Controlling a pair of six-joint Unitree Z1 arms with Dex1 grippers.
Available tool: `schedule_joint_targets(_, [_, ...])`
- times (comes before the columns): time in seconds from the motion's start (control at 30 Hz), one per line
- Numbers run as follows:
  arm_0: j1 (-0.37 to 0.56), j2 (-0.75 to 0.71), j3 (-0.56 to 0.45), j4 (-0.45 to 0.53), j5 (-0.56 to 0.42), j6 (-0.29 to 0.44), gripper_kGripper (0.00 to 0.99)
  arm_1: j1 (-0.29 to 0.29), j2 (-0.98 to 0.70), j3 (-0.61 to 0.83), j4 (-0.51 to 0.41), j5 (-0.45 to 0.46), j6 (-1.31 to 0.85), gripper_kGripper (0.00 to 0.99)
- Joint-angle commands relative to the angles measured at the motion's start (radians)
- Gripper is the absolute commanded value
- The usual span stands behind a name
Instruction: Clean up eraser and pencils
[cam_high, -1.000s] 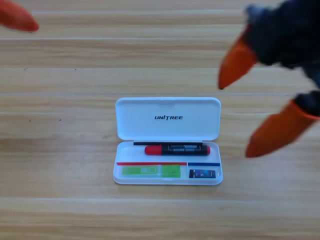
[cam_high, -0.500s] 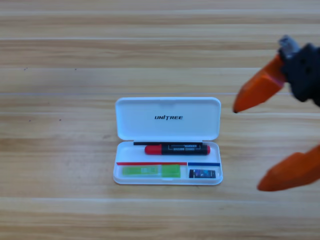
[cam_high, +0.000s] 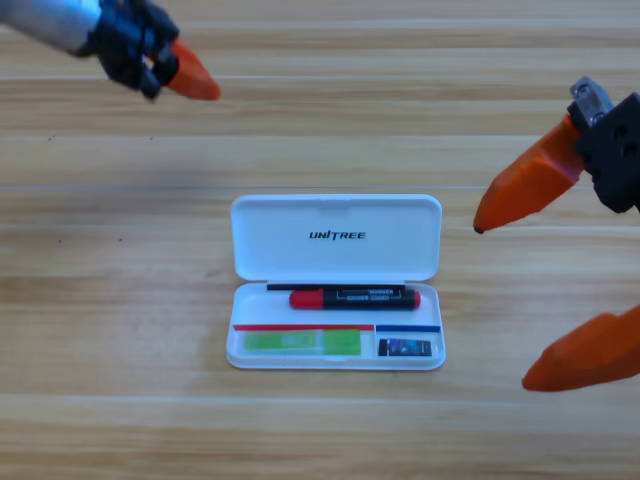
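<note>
So all 3 items sit inside the white UNITREE case (cam_high: 336, 283) in the middle of the wooden table (cam_high: 120, 300). The red-and-black marker (cam_high: 355, 299) lies along the back of the tray just under the hinge, the light green marker (cam_high: 303, 343) is in the front-left compartment, and the eraser (cam_high: 405, 347) is in the small front-right compartment. The lid stands open, flipped back toward the table's far edge.

My read: the packing step is done and what's left is closing the lid. That calls for a gripper to get behind the lid's far rim and tip it forward over the tray without shoving the case.

The right gripper (cam_high: 505, 300) hangs off the case's right side, near the table's right edge, jaws spread wide and holding nothing. The left gripper (cam_high: 190, 78) is up at the far-left corner, well apart from the case, and only 1 orange tip shows, so I can't tell if it's spread or clenched.

Hard to make out: the right gripper's body is cut off by the frame edge, and the eraser's label is too small to read.
</note>
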Motion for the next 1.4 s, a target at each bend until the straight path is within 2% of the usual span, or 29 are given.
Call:
schedule_joint_targets(0.03, [-0.043, 0.027, 0.072, -0.067, 0.008, -0.039, 0.0, -0.02, -0.033, 0.024, -0.034, 0.022, 0.011, 0.986])
schedule_joint_targets(0.07, [-0.046, 0.027, 0.074, -0.064, 0.009, -0.047, 0.0, -0.02, -0.033, 0.025, -0.034, 0.024, 0.011, 0.986])
schedule_joint_targets(0.2, [-0.072, 0.046, 0.072, -0.03, 0.0, 0.016, 0.0, -0.02, -0.036, 0.028, -0.034, 0.022, 0.012, 0.986])
schedule_joint_targets(0.33, [-0.105, 0.077, 0.072, -0.027, -0.009, 0.036, 0.0, -0.02, -0.034, 0.031, -0.035, 0.024, 0.014, 0.986])
schedule_joint_targets(0.77, [-0.156, 0.124, 0.088, -0.036, -0.021, 0.059, 0.0, -0.02, -0.034, 0.031, -0.04, 0.045, 0.015, 0.986])
schedule_joint_targets(1.4, [-0.17, 0.142, 0.143, -0.05, -0.034, 0.093, 0.0, -0.022, -0.037, 0.03, -0.04, 0.047, 0.015, 0.986])
